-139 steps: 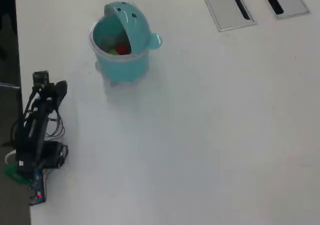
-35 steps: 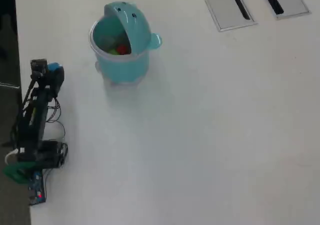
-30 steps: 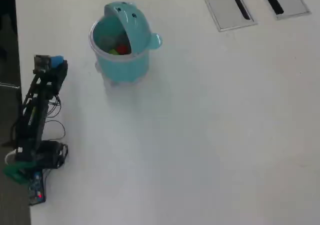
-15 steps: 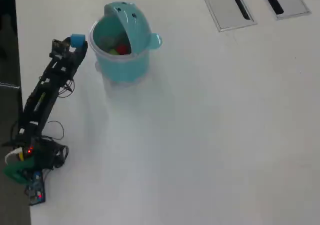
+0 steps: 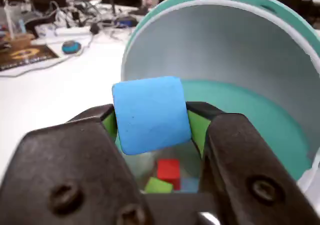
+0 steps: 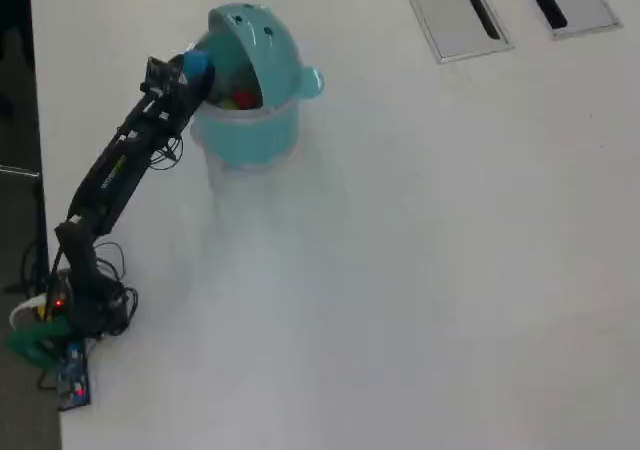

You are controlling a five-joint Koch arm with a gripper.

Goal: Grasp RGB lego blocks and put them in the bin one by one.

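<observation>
Blue block (image 5: 151, 113) is clamped between the two fingers (image 5: 107, 122), which are closed on its sides at the open mouth of the bin (image 5: 280, 130). Inside the bin lie the red block (image 5: 168, 170), the green block (image 5: 159, 186) and another blue block. Bin lid (image 6: 262, 40) stands tilted open on the white tabletop (image 6: 420, 270).

In the overhead view the bin (image 6: 245, 120) stands on the table (image 6: 420, 270) toward 11 o'clock, its lid (image 6: 262, 45) tipped up on the 2 o'clock side. The arm's base (image 6: 70, 315) sits at 8 o'clock; the gripper (image 6: 190, 70) reaches the bin's 9 o'clock rim, clamping a lego cube (image 5: 150, 112) over the opening. Three cubes (image 5: 167, 170) lie inside. Two panels (image 6: 455, 10) lie at 1 o'clock
</observation>
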